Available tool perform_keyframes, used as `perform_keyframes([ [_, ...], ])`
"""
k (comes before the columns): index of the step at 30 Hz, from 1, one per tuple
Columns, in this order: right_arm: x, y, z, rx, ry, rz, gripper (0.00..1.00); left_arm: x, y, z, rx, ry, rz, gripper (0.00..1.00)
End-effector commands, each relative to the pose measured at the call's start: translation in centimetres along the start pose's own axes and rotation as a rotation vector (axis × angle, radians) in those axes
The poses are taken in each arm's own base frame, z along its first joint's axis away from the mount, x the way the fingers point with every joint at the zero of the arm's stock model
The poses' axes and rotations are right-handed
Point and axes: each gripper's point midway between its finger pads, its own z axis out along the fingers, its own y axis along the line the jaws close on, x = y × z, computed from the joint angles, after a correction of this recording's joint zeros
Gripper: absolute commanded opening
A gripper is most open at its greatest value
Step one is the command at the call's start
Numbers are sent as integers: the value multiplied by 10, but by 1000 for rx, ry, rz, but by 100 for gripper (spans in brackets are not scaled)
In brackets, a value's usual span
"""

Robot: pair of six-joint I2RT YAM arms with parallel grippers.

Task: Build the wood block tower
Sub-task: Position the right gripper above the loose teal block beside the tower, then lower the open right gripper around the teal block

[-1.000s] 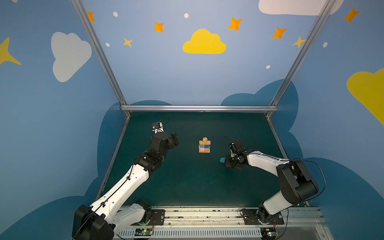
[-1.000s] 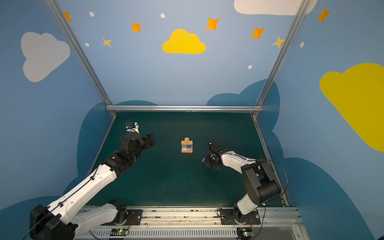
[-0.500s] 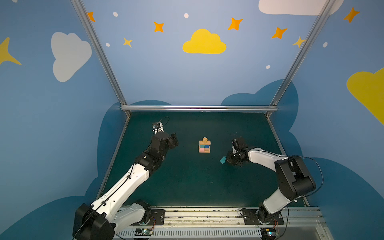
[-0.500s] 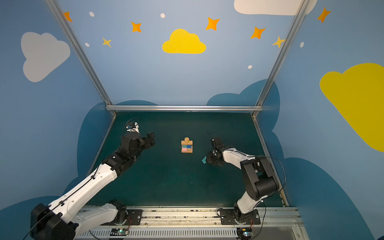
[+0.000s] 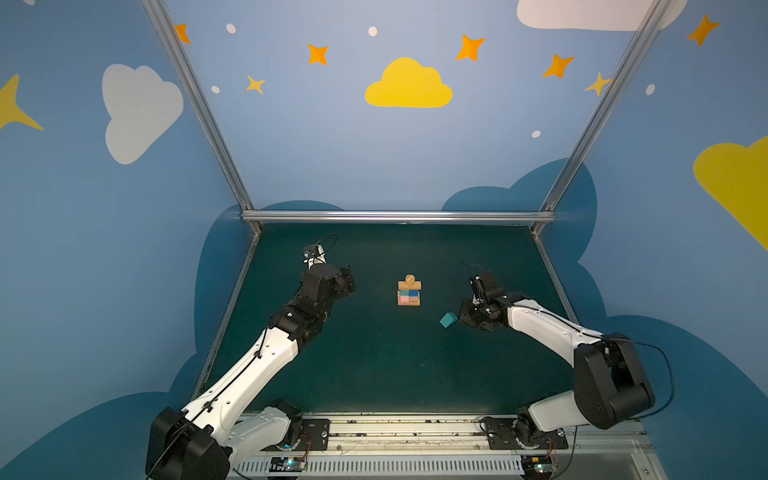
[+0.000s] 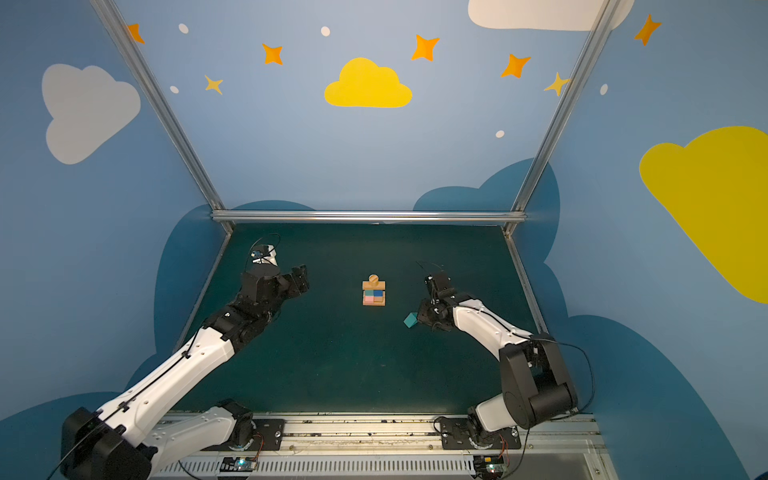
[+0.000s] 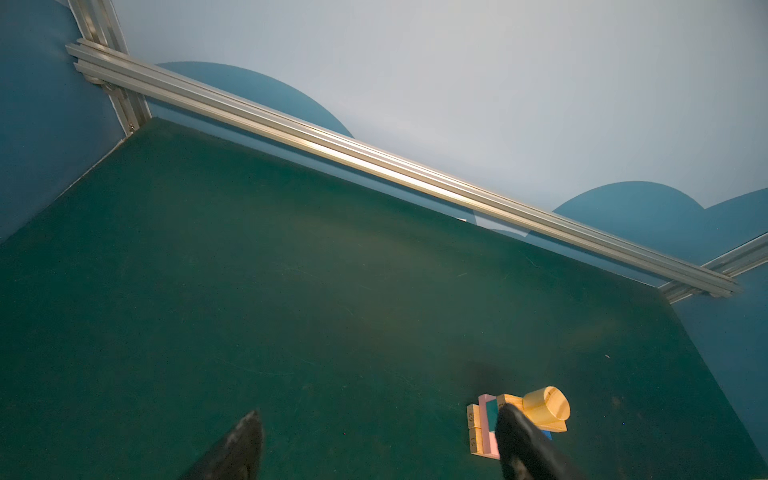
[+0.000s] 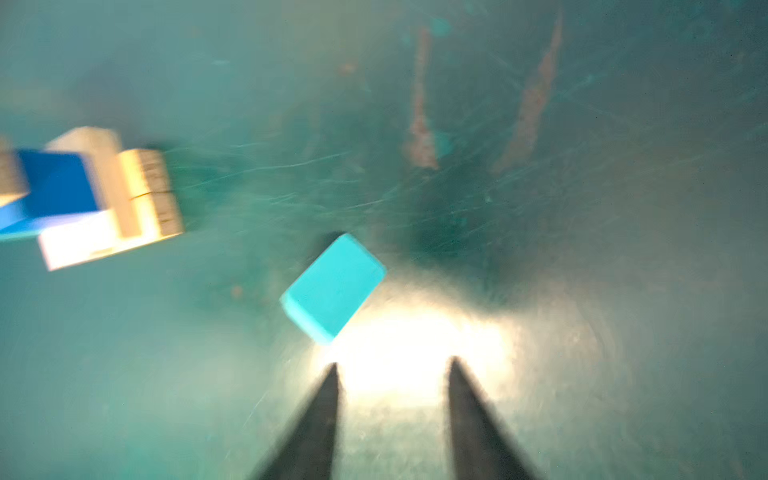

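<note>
The wood block tower (image 5: 409,293) (image 6: 373,293) stands mid-mat: tan bars, pink, teal and blue blocks, with a tan cylinder (image 7: 545,405) on top. A loose teal block (image 5: 448,320) (image 6: 410,320) lies on the mat to its right. My right gripper (image 5: 462,318) (image 8: 393,365) is low beside it and open. Its fingertips stop just short of the teal block (image 8: 334,286), and nothing is between them. My left gripper (image 5: 347,280) (image 7: 379,415) hovers left of the tower, wide open and empty. One of its fingers (image 7: 519,440) hides part of the tower (image 7: 484,424).
The dark green mat (image 5: 374,365) is bounded by a metal rail (image 5: 399,216) at the back and blue walls at the sides. The arm bases sit on a rail (image 5: 395,428) at the front edge. The right wrist view is blurred.
My right gripper's jaws have gone from shut to open and its wrist has shifted slightly. The teal block stays at about the same spot. The left arm has not moved.
</note>
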Motion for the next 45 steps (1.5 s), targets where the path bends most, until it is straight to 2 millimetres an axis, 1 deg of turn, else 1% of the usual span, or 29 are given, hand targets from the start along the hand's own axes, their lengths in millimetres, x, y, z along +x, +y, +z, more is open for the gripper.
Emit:
perform_keyframes([
  [1, -4, 3, -17, 19, -35, 31, 58, 1, 5, -1, -8, 1, 4, 87],
  [3, -3, 7, -19, 19, -40, 60, 60, 1, 5, -1, -7, 0, 2, 87],
  [7, 0, 8, -16, 49, -58, 125, 59, 2, 6, 0, -3, 2, -1, 87],
  [14, -7, 17, -12, 18, -99, 210, 59, 2, 10, 0, -12, 4, -2, 87],
  [16, -10, 20, -10, 15, -104, 237, 58, 2, 11, 0, -11, 3, -4, 87],
  [24, -9, 34, 5, -2, -50, 280, 58, 4, 15, 1, -24, 11, 0, 87],
  [32, -9, 41, 12, 16, 0, 280, 64, 4, 20, 4, -38, 17, 5, 87],
  [35, -4, 41, 17, 41, 44, 269, 68, 5, 21, 6, -43, 22, -1, 87],
  [40, 5, 43, 30, 50, 106, 281, 70, 4, 28, 9, -54, 26, -30, 87],
  [45, 7, 43, 35, 66, 128, 290, 72, 5, 32, 12, -58, 41, -44, 88],
])
